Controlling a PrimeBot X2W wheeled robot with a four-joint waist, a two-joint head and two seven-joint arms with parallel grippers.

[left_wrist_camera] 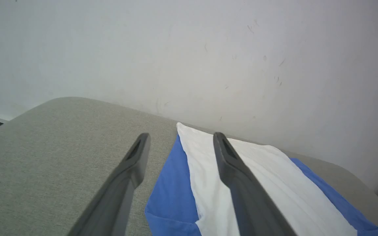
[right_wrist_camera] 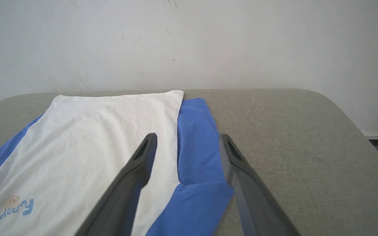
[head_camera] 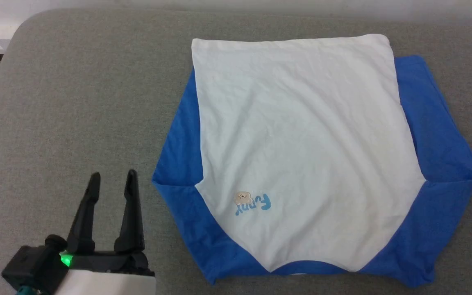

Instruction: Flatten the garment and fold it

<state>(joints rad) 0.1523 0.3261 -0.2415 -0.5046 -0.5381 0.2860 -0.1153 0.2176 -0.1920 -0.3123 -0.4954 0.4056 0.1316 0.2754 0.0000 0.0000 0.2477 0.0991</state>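
Left claw (head_camera: 113, 174): near left, fingers apart and empty, over bare desk (head_camera: 76, 102) just left of the garment (head_camera: 301, 143).
Right claw (right_wrist_camera: 188, 137): near right, fingers apart and empty, by the garment's right blue sleeve fold.
Garment: flat, centre-right, white body up, blue sleeves at both sides, small print (head_camera: 253, 203) near-left.
Desk: grey fabric top, rounded far corners.
Wall (left_wrist_camera: 189, 49): pale, behind the far edge.

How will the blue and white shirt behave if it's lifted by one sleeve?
Probably floppy: the garment lies flat with fine wrinkles, so one lifted side would likely drape and drag the rest. It looks thin, so likely light. On the textured grey surface, a push would probably bunch it, not slide it.
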